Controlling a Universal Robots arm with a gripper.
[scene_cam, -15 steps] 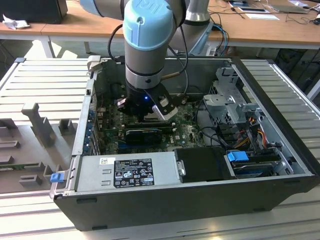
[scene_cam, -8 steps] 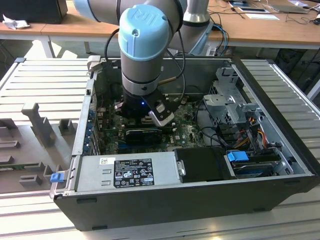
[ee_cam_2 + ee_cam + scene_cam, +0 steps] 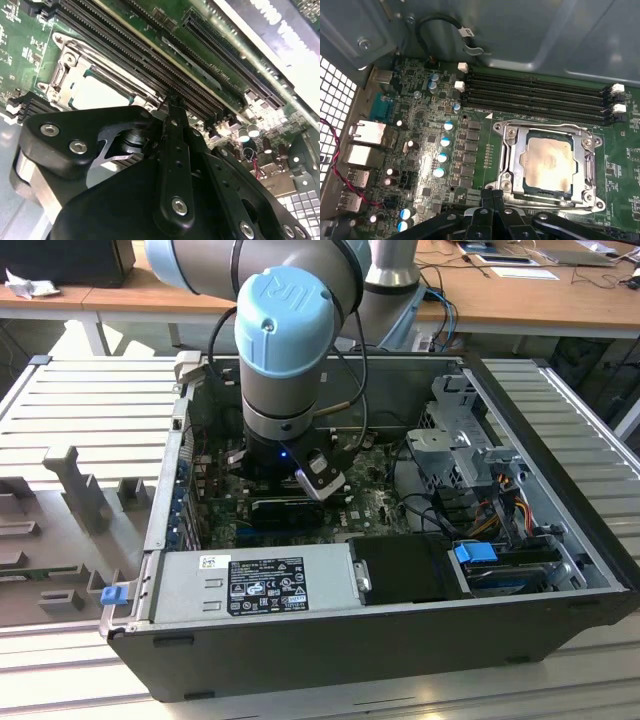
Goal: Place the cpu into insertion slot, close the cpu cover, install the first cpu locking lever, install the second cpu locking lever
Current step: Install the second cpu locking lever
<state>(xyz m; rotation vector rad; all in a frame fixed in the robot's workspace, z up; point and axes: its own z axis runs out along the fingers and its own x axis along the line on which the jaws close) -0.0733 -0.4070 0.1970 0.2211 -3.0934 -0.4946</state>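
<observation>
Inside the open computer case [image 3: 560, 570] in the exterior view, I'm holding the arm [image 3: 285, 350] down over the green motherboard [image 3: 375, 502]. In the first wrist view the cpu [image 3: 549, 162] is sitting in the insertion slot [image 3: 506, 175] with the cpu cover [image 3: 547, 131] lying over it, just beyond the gripper [image 3: 493, 196], fingers looking pressed together, gripping nothing. In the second wrist view the socket is lying just past the fingertips, beside the memory slots [image 3: 150, 55]

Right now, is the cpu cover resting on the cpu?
Touching. In the first wrist view the cpu cover lies closed, its frame overlapping the edges of the cpu.
</observation>
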